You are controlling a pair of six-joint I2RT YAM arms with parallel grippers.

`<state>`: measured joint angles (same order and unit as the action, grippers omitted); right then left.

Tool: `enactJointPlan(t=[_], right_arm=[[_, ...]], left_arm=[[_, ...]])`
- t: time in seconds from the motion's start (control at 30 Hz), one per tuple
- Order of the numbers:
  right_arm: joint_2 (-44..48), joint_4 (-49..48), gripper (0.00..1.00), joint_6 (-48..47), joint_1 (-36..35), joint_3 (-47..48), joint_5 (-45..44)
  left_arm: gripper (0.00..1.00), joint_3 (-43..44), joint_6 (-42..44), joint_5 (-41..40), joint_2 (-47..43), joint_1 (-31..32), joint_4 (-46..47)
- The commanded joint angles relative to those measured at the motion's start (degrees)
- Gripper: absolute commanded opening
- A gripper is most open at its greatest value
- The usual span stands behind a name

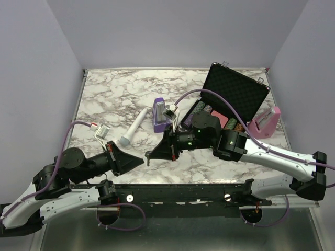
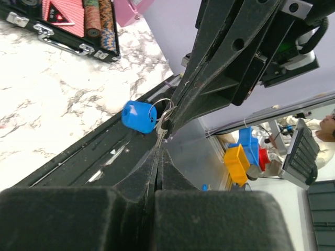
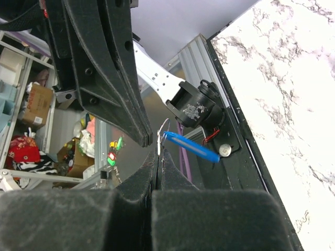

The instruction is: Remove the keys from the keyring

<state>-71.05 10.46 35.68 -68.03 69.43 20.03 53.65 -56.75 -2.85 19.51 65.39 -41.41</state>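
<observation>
Holding keys [image 2: 159, 137] pinched at the very tips of right gripper, fingers pressed together, to fix the shaft. Just beyond the tips: keyring [image 2: 163, 107], with blue tag [image 2: 138, 115] dangling beside it. Meeting nose to nose from opposite: left gripper, also closed, presumably to work ring off key. Lifted off marble table [image 1: 115, 99], likely for clearance. Far behind right gripper: open black case [image 1: 235, 97].
</observation>
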Motion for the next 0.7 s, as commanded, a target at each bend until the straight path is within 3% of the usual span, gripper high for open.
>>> enactJointPlan(t=[0.0, 0.17, 0.37, 0.67], right_arm=[[-2.86, 6.23, 0.01, -2.02, 0.00, 4.30, 0.71], [-5.15, 11.42, 0.01, -3.42, -0.35, 7.03, 2.11], [-7.79, 16.69, 0.01, -6.41, -3.07, 10.81, 3.17], [-6.04, 17.23, 0.01, -9.05, -4.83, 10.12, 7.21]], left_arm=[[0.12, 4.61, 3.30, -3.73, 0.26, 0.27, -6.83], [0.52, 10.94, 10.85, -4.71, 3.51, 0.27, -11.41], [0.78, 15.17, 21.93, -0.59, 8.35, 0.27, -13.00], [0.84, 14.29, 34.77, 13.82, 6.43, 0.27, -7.64]])
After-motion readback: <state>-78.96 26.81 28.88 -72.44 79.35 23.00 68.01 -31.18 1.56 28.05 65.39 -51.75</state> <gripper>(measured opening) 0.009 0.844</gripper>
